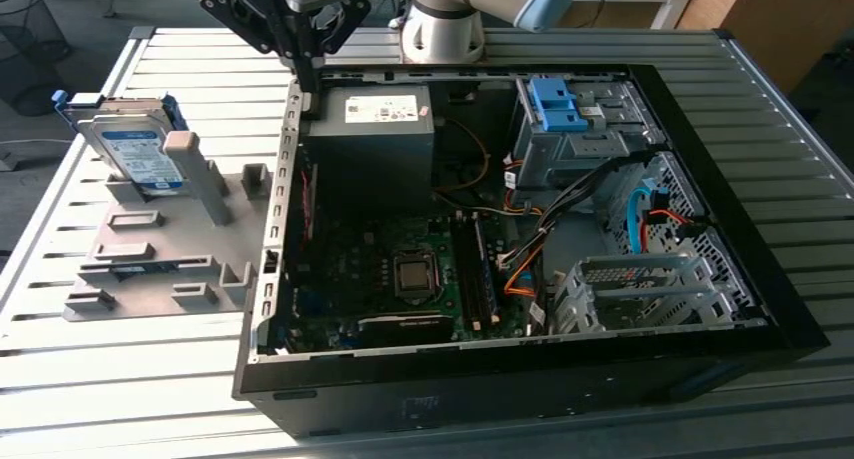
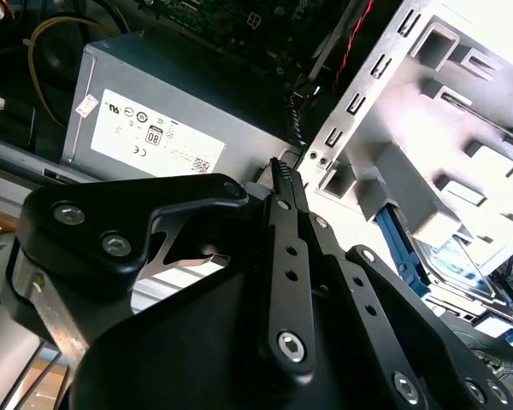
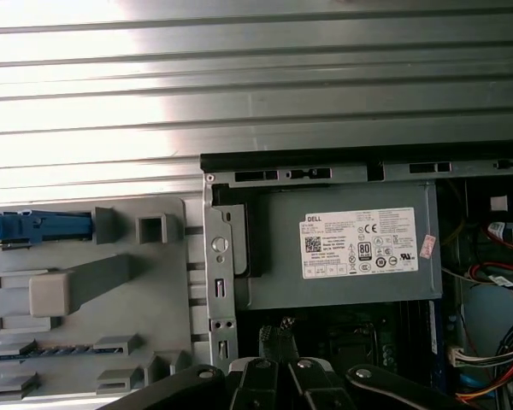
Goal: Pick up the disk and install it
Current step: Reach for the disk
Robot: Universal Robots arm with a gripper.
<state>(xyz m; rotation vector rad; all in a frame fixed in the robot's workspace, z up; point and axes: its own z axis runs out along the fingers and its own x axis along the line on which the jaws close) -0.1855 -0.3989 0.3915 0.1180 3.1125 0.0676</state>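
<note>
At the upper left of the exterior view, the disk stands on edge in a grey holder that lies on the slatted metal desk. Its white-and-blue label faces the camera, and bits of its blue frame show at its edges. Nothing touches it. Toward the exterior view's right of the holder lies an open computer case, with its board and cables exposed. A grey power supply with a white sticker sits in the far corner of the case, on the side nearest the holder. A bare blue bracket sits on a metal cage further toward the exterior view's right.

The end effector hangs at the top of the exterior view, left of centre, with the arm just behind it. It is over the far corner of the case, close to the power supply and well apart from the disk. Its black fingers point down and are pressed together, with nothing between them.

In the second wrist view the end effector shows its tips meeting in front of the power supply. The holder and part of the disk lie off to one side.

In the first wrist view the end effector is near the case wall beside the power supply. The disk appears edge-on as a blue strip in the holder.
</note>
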